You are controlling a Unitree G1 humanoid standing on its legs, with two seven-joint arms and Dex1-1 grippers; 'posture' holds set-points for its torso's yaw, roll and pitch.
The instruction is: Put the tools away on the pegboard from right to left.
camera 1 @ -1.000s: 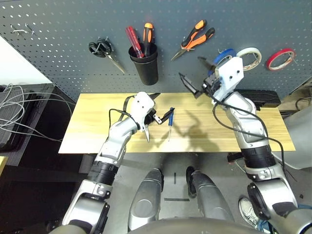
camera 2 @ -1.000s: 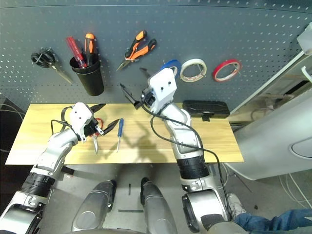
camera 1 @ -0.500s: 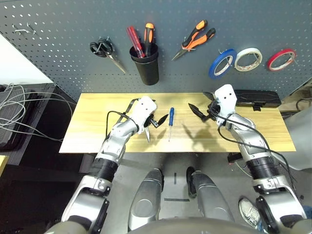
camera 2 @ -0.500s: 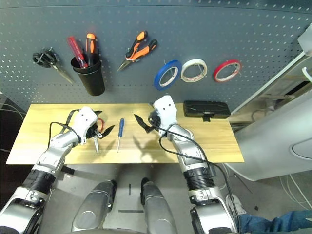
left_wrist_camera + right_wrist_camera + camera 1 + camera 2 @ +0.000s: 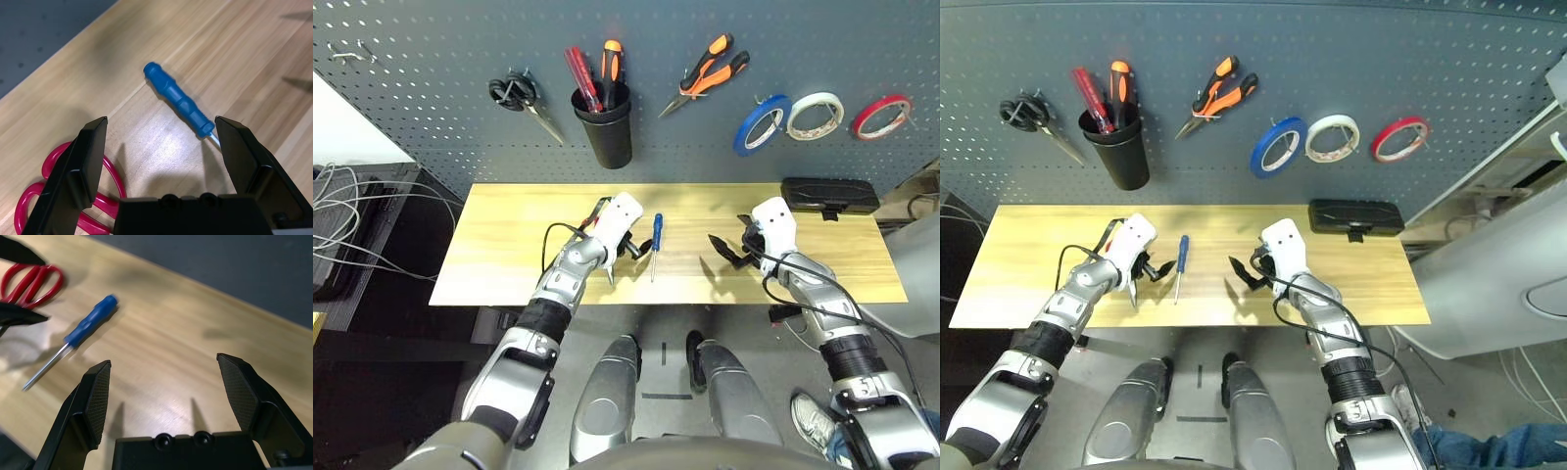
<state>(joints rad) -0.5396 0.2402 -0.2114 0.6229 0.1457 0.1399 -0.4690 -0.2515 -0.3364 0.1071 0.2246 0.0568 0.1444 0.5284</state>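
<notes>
Blue tape ring (image 5: 762,125) and pliers (image 5: 703,74): hung on pegboard (image 5: 431,59). Blue screwdriver (image 5: 655,235): on table, your current item. Left gripper (image 5: 632,248), right gripper (image 5: 729,253): both spread, empty. Next: close on handle, lift toward cup (image 5: 609,137).

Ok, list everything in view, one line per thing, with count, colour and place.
pegboard: one, dark grey-blue, behind table
black-handled scissors: one, hung at board's left
cup: one, black, on board, holding red and orange-black handles
pliers: one, orange-black, hung on board
tape rings: three, blue, white, red, hung at board's right
table: one, light wood
screwdriver: one, blue, mid-table
red-handled scissors: one, on table by left gripper
black case: one, table's back right
left gripper: fingers open
right gripper: fingers open
</notes>
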